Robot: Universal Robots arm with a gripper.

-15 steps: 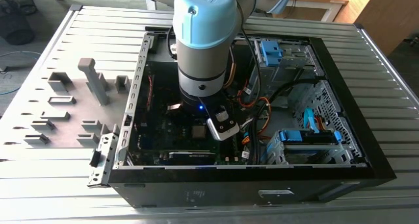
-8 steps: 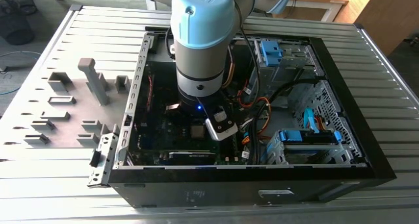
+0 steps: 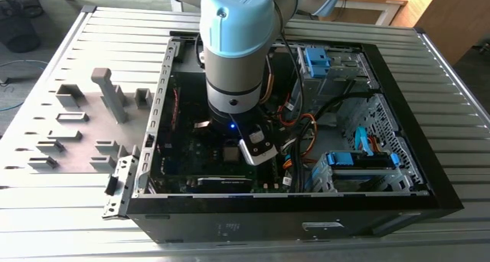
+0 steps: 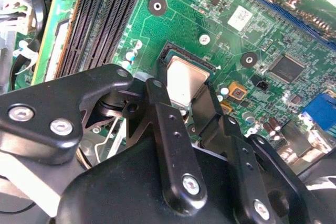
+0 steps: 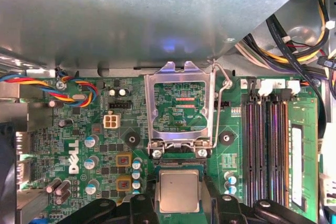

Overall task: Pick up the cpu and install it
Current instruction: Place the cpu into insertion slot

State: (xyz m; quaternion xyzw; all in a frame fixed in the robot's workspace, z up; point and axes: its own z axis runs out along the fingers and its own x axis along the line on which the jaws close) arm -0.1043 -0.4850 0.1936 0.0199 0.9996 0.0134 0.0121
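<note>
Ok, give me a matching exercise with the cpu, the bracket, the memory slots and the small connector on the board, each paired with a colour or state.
Things:
1 cpu
2 bracket
3 memory slots
4 connector

Descriptions:
A white
B flipped open
C plain silver-grey square
D long, dark, side by side

Pairs: 1C, 2B, 3D, 4A
</note>
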